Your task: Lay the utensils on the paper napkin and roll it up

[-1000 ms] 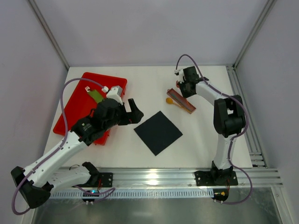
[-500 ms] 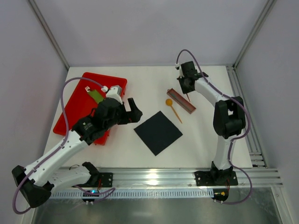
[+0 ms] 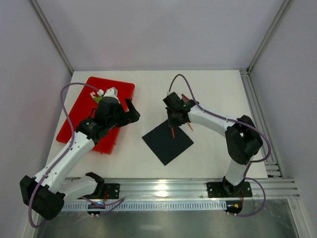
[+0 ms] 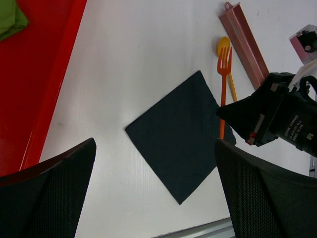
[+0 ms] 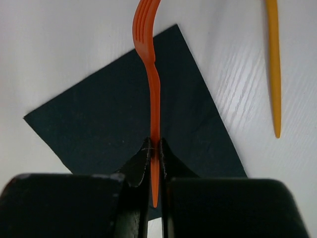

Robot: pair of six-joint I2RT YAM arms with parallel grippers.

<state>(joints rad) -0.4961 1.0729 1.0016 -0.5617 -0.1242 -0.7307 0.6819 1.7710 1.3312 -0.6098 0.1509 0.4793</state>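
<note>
The black napkin (image 3: pixel 167 141) lies flat on the white table; it also shows in the left wrist view (image 4: pixel 181 136) and the right wrist view (image 5: pixel 114 119). My right gripper (image 3: pixel 172 120) (image 5: pixel 155 148) is shut on the handle of an orange fork (image 5: pixel 154 84) (image 4: pixel 223 94) and holds it over the napkin's far right edge, tines pointing away. A yellow spoon (image 4: pixel 225 49) (image 5: pixel 273 64) lies on the table just right of the napkin. My left gripper (image 3: pixel 131 111) (image 4: pixel 154 145) is open and empty, left of the napkin.
A long brown tray (image 4: pixel 245 44) lies behind the spoon. A red tray (image 3: pixel 79 119) (image 4: pixel 34 74) with a green piece (image 4: pixel 10 20) sits at the left under my left arm. The table's metal front rail (image 3: pixel 163 188) runs along the near edge.
My right gripper has swung from the brown tray at the back to over the napkin, carrying the orange fork. My left gripper has drawn back a little to the left.
</note>
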